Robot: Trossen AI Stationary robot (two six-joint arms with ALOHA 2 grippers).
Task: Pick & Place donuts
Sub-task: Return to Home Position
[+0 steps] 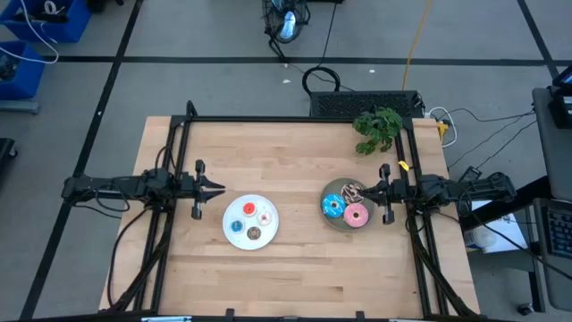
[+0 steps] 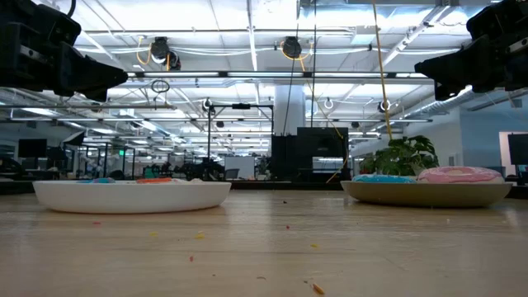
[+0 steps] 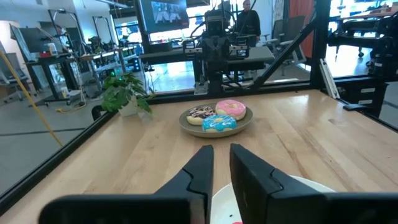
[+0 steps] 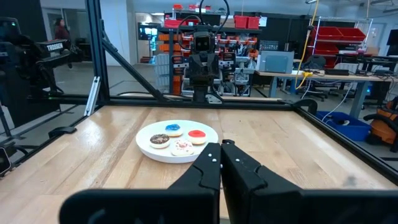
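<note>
Three larger donuts (image 1: 355, 215) sit on the grey plate (image 3: 186, 124) at right, and four tiny donuts (image 1: 248, 209) on the white plate (image 1: 231, 213) to its left. The right pincer (image 1: 368, 190), clenched and empty, hangs above the grey plate's right rim. The left pincer (image 1: 219, 188), narrowly parted and empty, waits at left. A dipping retreat could clip that rim and spill donuts.

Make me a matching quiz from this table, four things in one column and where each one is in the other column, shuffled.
Things:
1. large pink donut
2. tiny red donut
3. left hand
4. right hand

Places:
A. in the air beside the white plate
B. lying on the gray plate
C. in the air beside the gray plate
D. lying on the white plate

Pairs: 1-B, 2-D, 3-A, 4-C.
</note>
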